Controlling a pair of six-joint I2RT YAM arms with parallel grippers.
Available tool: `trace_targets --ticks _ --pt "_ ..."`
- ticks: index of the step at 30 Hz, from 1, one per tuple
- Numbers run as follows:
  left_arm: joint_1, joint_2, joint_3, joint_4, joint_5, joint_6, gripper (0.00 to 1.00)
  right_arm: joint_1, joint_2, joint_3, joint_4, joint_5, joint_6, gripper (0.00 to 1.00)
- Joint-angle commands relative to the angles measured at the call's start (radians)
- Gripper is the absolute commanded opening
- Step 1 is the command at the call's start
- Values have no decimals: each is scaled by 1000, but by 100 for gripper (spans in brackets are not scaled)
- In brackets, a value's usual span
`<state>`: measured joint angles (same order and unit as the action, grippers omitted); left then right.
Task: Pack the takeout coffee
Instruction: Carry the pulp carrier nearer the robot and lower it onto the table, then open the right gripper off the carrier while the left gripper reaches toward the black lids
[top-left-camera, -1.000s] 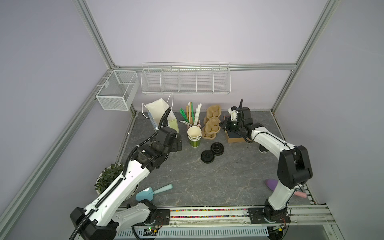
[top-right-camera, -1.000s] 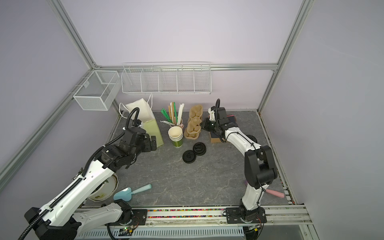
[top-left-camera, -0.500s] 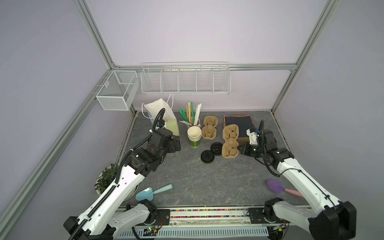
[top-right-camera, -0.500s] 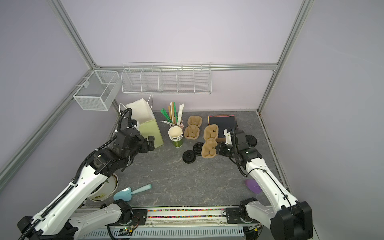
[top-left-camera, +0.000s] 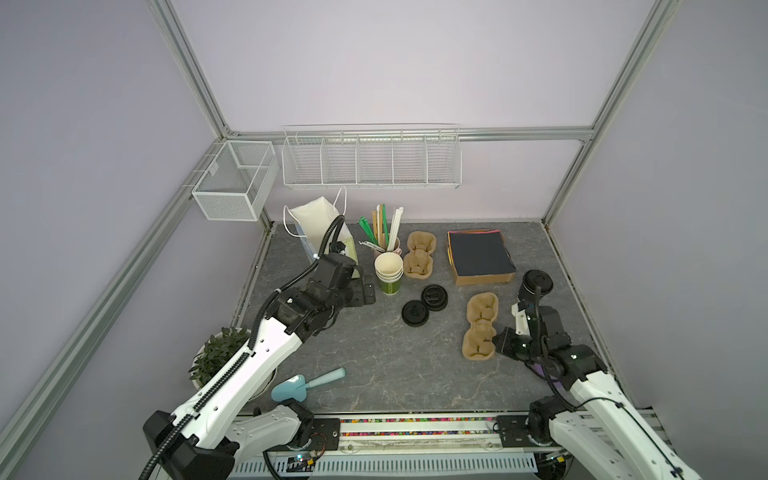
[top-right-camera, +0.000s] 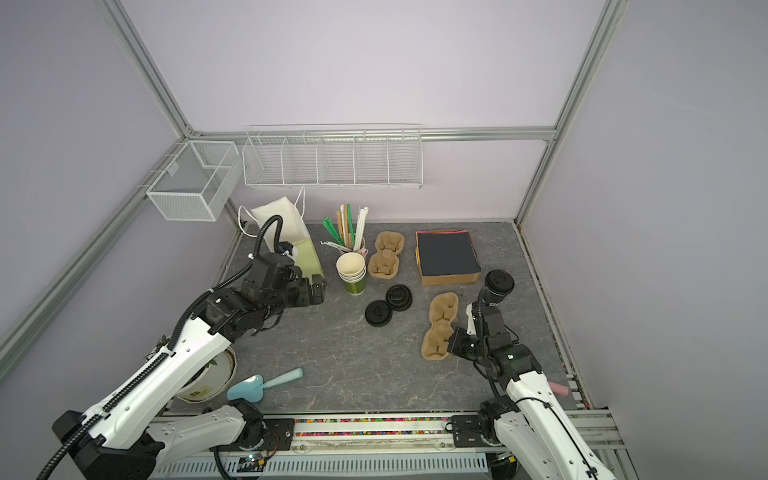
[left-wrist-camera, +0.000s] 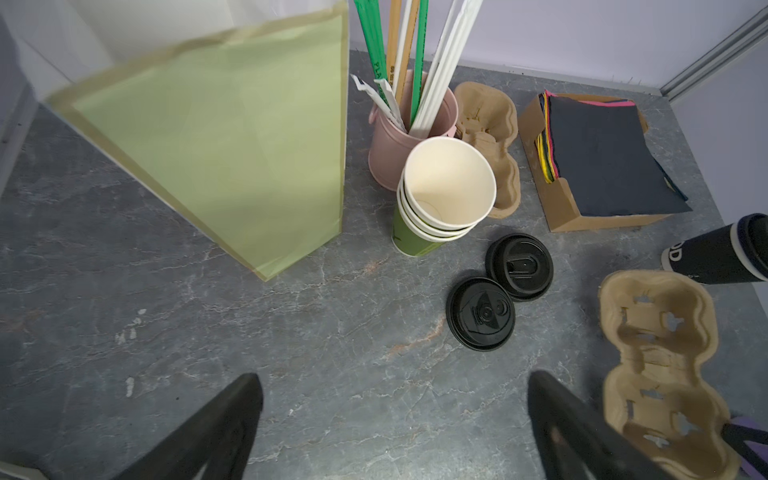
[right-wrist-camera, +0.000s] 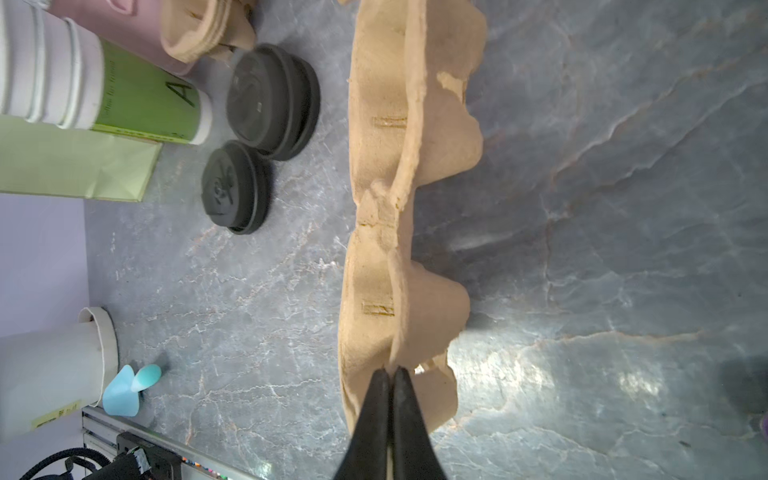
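A: Item one, the takeout coffee (top-left-camera: 536, 284)?
B: One only. Dark paper cup, black lid on, upright. It stands beside the end of the pulp carrier (top-left-camera: 480, 328) farthest from the right gripper (right-wrist-camera: 388, 374), clear of its fingers. It is well across the table from the left gripper (left-wrist-camera: 392, 376).
A: Handling?
B: Likely light, thin-walled and crushable, and the lid could pop off. I'd take it round the body below the lid, gently, kept upright.
A: Fingers?
B: Right pair pinched tight on the carrier's near rim. Left pair spread wide, holding nothing.
A: Remaining stock?
B: Loose lids (top-left-camera: 415, 313): two, touching, between the two grippers. Lidless cups (top-left-camera: 389, 270): one stack, at least three rims. Carriers: the one gripped, plus a second carrier pile (top-left-camera: 420, 254), number unclear. Paper bag (top-left-camera: 320, 232): one, just beyond the left fingers.
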<state>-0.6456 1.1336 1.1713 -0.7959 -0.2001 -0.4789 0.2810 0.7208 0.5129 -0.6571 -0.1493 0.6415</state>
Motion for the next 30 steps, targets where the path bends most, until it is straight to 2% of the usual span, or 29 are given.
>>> trace_targets --ticks 1,6,9,14,17,23,30 --pt "-27 17 -33 24 80 -72 100 -8 3 -40 14 11 58 6" --pt "-130 96 -62 53 52 -123 100 -20 -18 -48 9 62 71 6" --pt "-158 141 -85 94 81 -156 99 -27 -2 -31 -10 64 61 9" --pt "-209 211 -107 170 103 -201 99 -38 2 -7 -28 71 42 29" --pt "-247 259 -116 231 118 -225 99 -46 -11 23 -49 78 31 55" --pt "-270 392 -88 282 201 -263 98 -52 -26 94 -84 93 9 74" --pt "-290 517 -91 363 248 -286 98 -57 -35 159 -128 122 -18 85"
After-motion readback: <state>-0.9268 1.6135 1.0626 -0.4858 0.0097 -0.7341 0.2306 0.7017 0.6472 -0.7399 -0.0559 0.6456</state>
